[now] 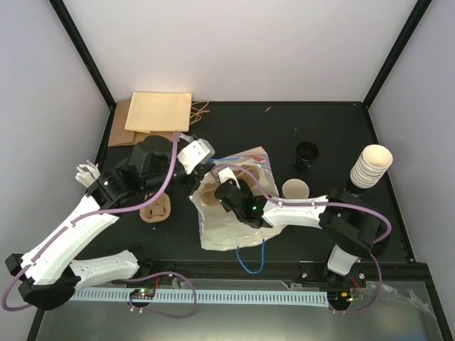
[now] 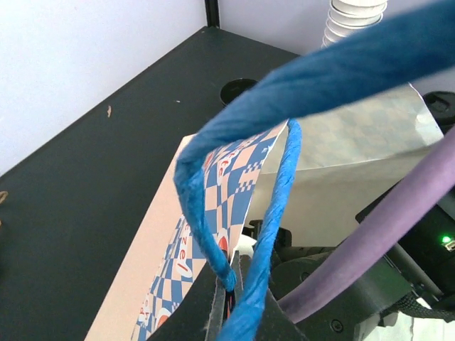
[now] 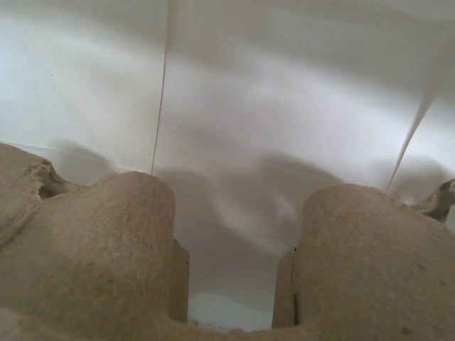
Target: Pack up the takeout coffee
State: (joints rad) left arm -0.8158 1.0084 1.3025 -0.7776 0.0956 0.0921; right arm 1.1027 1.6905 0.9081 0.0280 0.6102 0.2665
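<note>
The takeout coffee cup (image 1: 295, 189) stands upright and uncovered on the black table, right of the blue-checked paper bag (image 1: 231, 231). Its black lid (image 1: 307, 153) lies farther back. My left gripper (image 1: 201, 169) is at the bag's upper left edge, shut on the bag's paper rim, with the blue cord handle (image 2: 283, 192) looped around the gripper. My right gripper (image 1: 223, 193) reaches into the bag's open mouth. It holds a brown pulp cup carrier (image 3: 106, 241) against the bag's white inside; its own fingers are hidden behind the carrier.
A tall stack of cream cups (image 1: 371, 165) stands at the right edge. A second pulp carrier (image 1: 156, 210) lies left of the bag. Flat brown paper bags (image 1: 158, 114) lie at the back left. The bag's other blue handle (image 1: 249, 261) trails toward the near edge.
</note>
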